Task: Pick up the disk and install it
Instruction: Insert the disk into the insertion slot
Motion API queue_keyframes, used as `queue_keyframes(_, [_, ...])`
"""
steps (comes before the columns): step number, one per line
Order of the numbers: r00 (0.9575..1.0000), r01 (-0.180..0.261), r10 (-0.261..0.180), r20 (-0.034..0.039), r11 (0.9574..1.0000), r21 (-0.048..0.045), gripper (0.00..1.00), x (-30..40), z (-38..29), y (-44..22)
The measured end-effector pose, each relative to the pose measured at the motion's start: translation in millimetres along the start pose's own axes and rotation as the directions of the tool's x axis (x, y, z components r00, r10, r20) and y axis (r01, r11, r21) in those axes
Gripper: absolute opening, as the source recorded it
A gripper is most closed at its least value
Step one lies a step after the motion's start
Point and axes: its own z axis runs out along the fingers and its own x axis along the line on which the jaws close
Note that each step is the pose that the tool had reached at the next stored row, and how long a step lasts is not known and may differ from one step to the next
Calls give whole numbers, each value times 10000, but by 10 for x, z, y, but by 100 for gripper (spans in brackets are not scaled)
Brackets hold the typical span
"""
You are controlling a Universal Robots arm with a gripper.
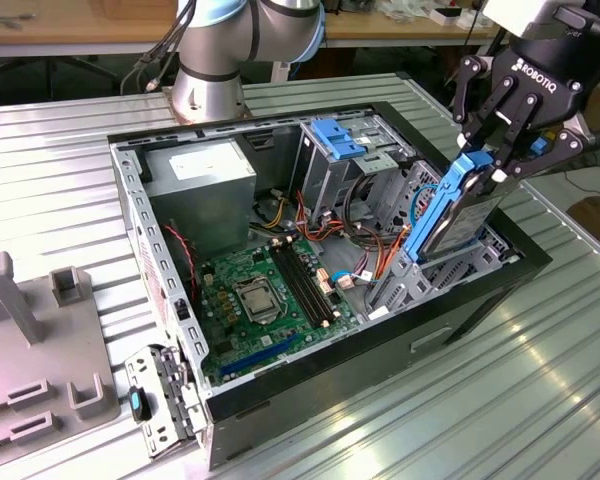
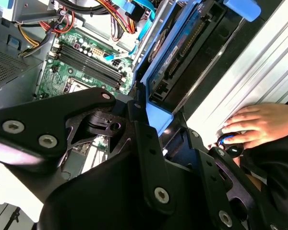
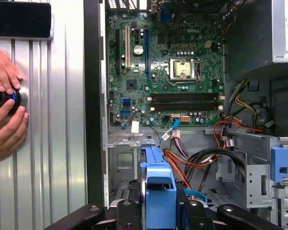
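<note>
Gripper [image 1: 492, 160] clamped on the disk [image 1: 448, 215] by its blue carrier; I see it tilted steep w/ lower end at PC case [image 1: 310, 395] drive bay, the exterior view's right.

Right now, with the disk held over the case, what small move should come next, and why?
Probably ease the disk down along its slant: the hand grips it by its top end, tilted, with its lower end at the bay but not seated.

White lettering [image 1: 536, 78] on the claw [image 1: 492, 160]; printed label [image 1: 202, 160] on the grey box [image 1: 210, 205].
</note>
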Motion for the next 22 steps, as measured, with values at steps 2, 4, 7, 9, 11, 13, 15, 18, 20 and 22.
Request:
queue_keyframes(2, [10000,1,-1,-3,10000,0,37,-1,-19,-1])
queue_keyframes(4, [10000,0,0,-4,10000,-1,37,-1,-28,0])
queue_keyframes(7, [10000,-1,1,-7,10000,-2,37,-1,-42,0])
queue_keyframes(9, [10000,-1,1,-5,10000,-1,37,-1,-46,0])
queue_keyframes(11, [10000,0,0,-5,10000,-1,37,-1,-46,2])
queue_keyframes(13, [10000,0,0,-7,10000,-2,37,-1,-47,3])
queue_keyframes(15, [10000,0,0,-9,10000,-2,37,0,-55,3])
queue_keyframes(18, [10000,-1,1,-7,10000,-2,37,0,-85,3])
queue_keyframes(20, [10000,-1,1,-7,10000,-2,37,-1,-111,3])
queue_keyframes(22, [10000,-1,1,-6,10000,-2,37,0,-133,2])
